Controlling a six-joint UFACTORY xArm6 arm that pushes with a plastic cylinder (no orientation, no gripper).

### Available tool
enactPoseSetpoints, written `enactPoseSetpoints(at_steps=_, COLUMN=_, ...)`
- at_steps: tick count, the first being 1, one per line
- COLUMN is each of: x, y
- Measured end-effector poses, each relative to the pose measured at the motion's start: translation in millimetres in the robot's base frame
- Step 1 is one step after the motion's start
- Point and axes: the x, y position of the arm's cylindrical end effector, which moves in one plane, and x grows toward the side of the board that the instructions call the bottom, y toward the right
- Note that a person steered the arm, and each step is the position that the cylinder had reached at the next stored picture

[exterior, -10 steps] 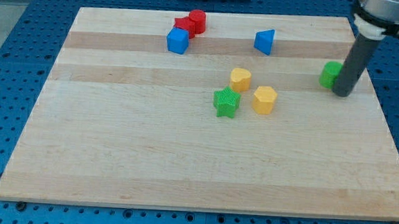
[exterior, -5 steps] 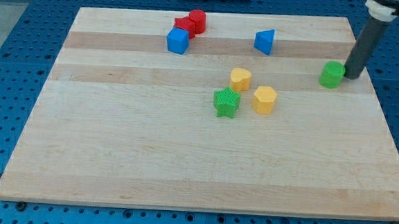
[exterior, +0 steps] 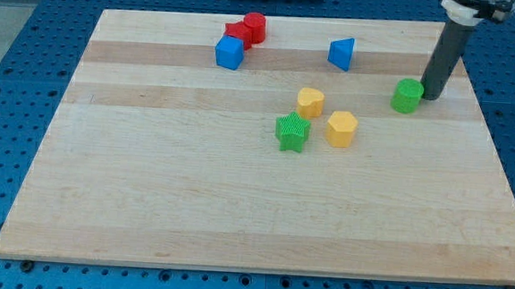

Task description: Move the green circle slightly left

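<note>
The green circle (exterior: 407, 95) sits on the wooden board (exterior: 235, 215) toward the view's right, in the upper half. My tip (exterior: 431, 96) rests on the board right against the circle's right side. The dark rod rises from there to the view's top right.
A green star (exterior: 291, 131) lies near the board's middle, with a yellow heart-like block (exterior: 310, 102) above it and a yellow hexagon (exterior: 341, 129) to its right. A blue triangular block (exterior: 341, 53), a blue cube (exterior: 230, 51) and two red blocks (exterior: 248, 28) lie along the top.
My tip moved up around the green circle's right side, then left, pushing the circle a short way to the left.
</note>
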Motion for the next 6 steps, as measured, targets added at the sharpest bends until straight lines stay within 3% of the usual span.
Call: enactPoseSetpoints(at_steps=6, x=7.0, y=-41.8)
